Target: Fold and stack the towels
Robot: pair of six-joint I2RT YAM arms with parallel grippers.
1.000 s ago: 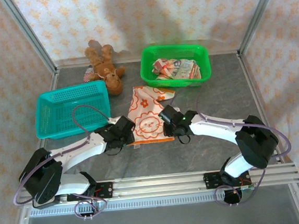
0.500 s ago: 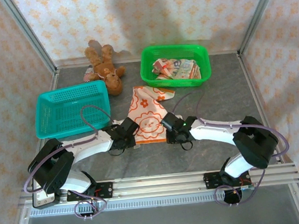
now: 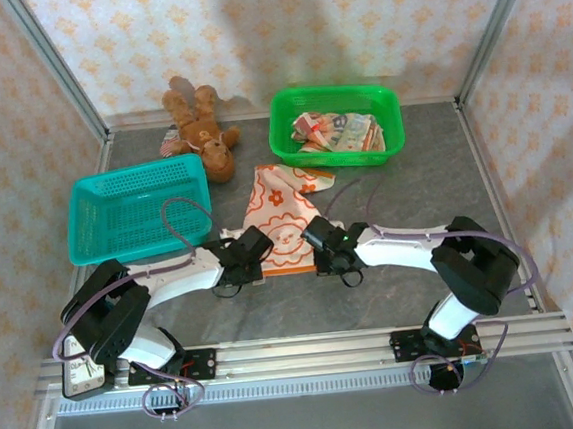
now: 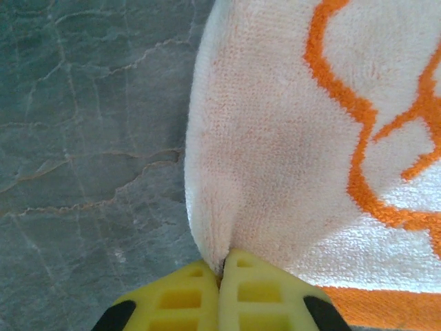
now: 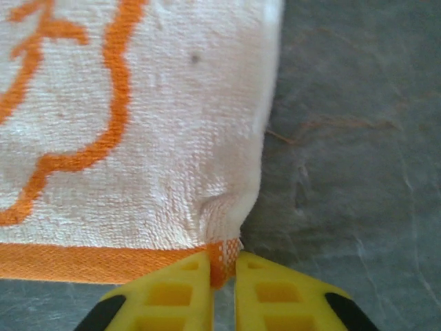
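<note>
Two robot arms grip an orange-and-white towel point(image 3: 285, 215) spread near the middle of the grey table point(image 3: 415, 193). The left hand point(image 3: 257, 260) is pinched closed on the towel's near left corner. Its yellow fingers point(image 4: 182, 303) are pressed together with a fold of white cloth caught between them. The right hand point(image 3: 319, 257) is closed a little less tightly on the near right corner, where a bit of the orange hem sits between its yellow fingers point(image 5: 279, 296). The towel lies mostly flat with its flower outlines facing up, and its far end reaches toward a green basket point(image 3: 334, 91) at the far right. More towels point(image 3: 340, 132) lie bunched in that basket, perhaps three or four, though the pile is too crumpled to count. A teal basket point(image 3: 134, 244) stands on the left of the table, near the spread towel. A brown teddy bear point(image 3: 201, 132) lies beyond it at the far edge.
</note>
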